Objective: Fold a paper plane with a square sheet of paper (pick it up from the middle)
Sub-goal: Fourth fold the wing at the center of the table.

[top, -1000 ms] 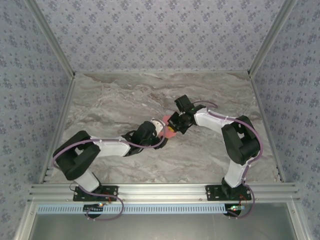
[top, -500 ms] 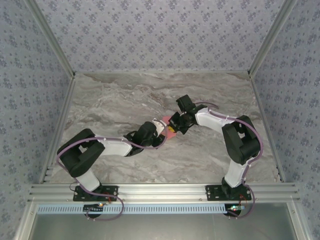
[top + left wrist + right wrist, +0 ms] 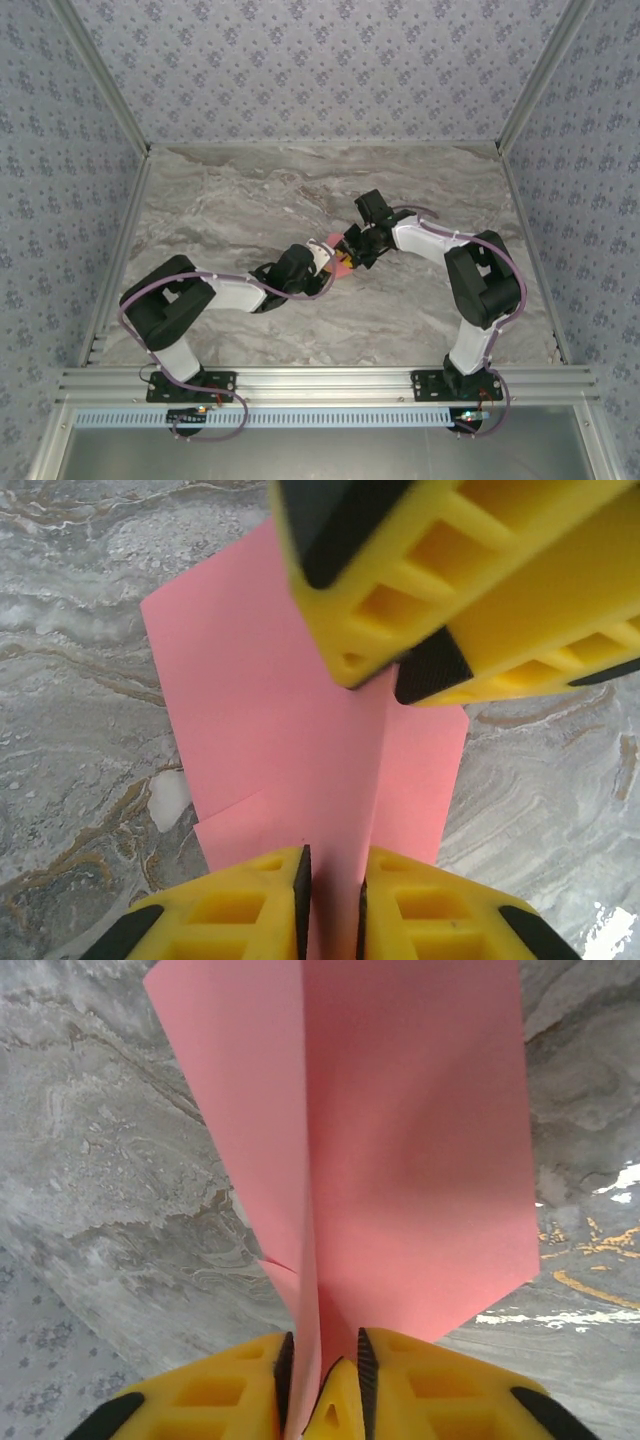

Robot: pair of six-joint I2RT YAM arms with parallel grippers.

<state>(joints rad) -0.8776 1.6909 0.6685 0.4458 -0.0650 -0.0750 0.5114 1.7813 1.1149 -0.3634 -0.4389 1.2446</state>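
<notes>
Jaws of left gripper [image 3: 333, 902] and right gripper [image 3: 322, 1380] are partly open around the square sheet of paper [image 3: 270, 720].

The thin salmon-pink sheet of paper [image 3: 341, 263] sits just right of centre in the top view, small and partly folded. In the left wrist view the sheet [image 3: 280, 720] fills mid-frame. A raised centre crease runs down to the bottom edge, with a folded flap at lower left.

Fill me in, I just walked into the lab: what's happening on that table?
Both arms meet mid-table over a pink sheet of paper. The left fingers and right fingers each stand partly open around its raised centre crease at opposite ends, with the flaps spread to either side. It is partly folded, not yet a plane.
</notes>
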